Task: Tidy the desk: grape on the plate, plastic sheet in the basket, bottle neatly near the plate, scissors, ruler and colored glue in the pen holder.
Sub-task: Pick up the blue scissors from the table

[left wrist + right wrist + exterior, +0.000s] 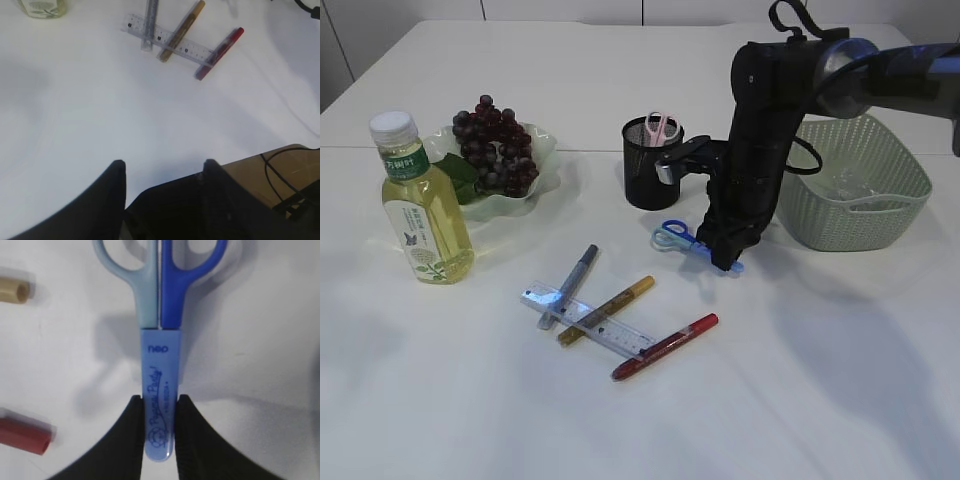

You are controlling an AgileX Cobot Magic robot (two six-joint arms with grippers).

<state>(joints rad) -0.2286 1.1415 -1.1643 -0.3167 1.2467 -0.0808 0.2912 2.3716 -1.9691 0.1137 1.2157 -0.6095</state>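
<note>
- The scissors (160, 340) lose their handle loops past the right wrist view's top edge.
- The bottle (42, 7) shows only its base in the left wrist view.
- The basket's (880, 215) clear contents are too faint to tell.

scissors (159, 365): glossy blue plastic (sheath too) | table (800, 380): smooth matt white | basket (880, 215): plastic weave

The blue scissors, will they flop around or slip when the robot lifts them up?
Probably not floppy: the blue scissors look stiff, shut inside a hard sheath. They might slip a little, since the right gripper pinches only the smooth plastic tip. The handle end sticks far out, so it may droop or swing.
</note>
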